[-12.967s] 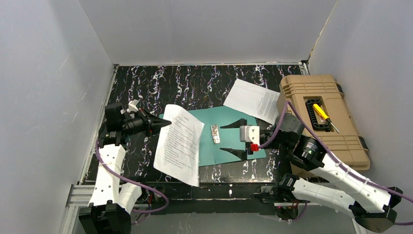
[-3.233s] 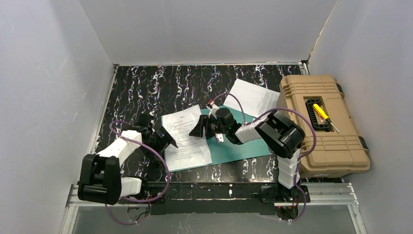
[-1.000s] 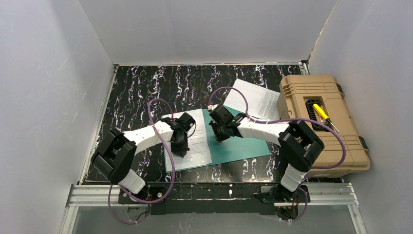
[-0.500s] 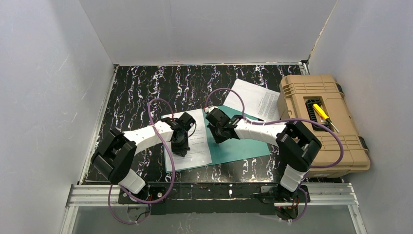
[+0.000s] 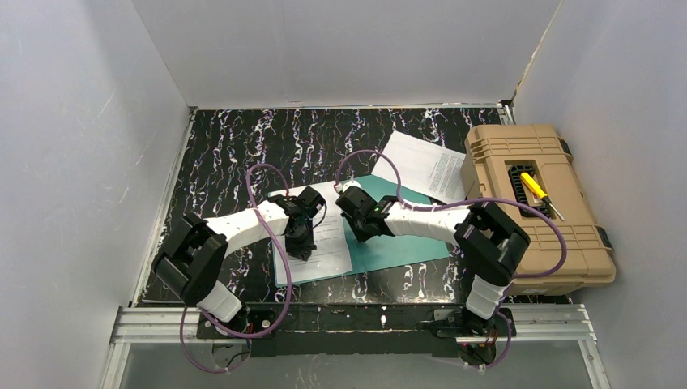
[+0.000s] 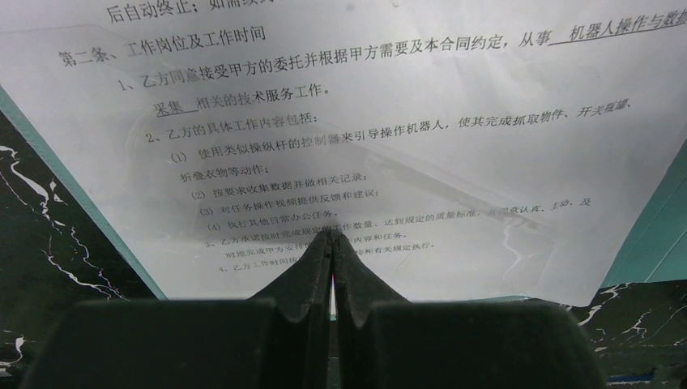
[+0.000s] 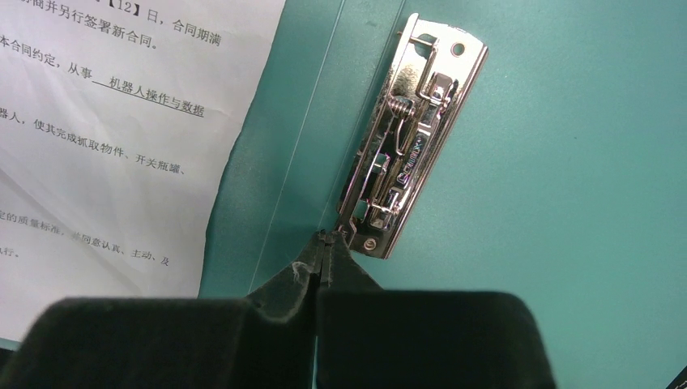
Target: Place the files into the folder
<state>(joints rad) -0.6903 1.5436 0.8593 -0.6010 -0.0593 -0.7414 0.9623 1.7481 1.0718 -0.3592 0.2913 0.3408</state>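
Note:
The teal folder [image 5: 405, 243] lies open and flat on the table. One file [image 5: 324, 243], a printed white sheet, rests on its left half and overhangs the near edge. A second file [image 5: 421, 166] lies at the back, beside the toolbox. My left gripper [image 6: 332, 237] is shut, its tips down on the sheet's [image 6: 364, 121] lower part. My right gripper [image 7: 324, 237] is shut with nothing between the fingers. Its tips sit on the folder [image 7: 567, 203] spine, at the near end of the metal clip [image 7: 413, 130], just right of the sheet's [image 7: 105, 146] edge.
A tan toolbox [image 5: 539, 207] stands at the right with a yellow screwdriver [image 5: 539, 193] in its lid recess. The black marbled tabletop [image 5: 243, 146] is walled in by white panels on three sides.
The right gripper has shut and come down onto the spine. The left gripper has come down onto the sheet, which earlier hung in the air and now lies on the folder.

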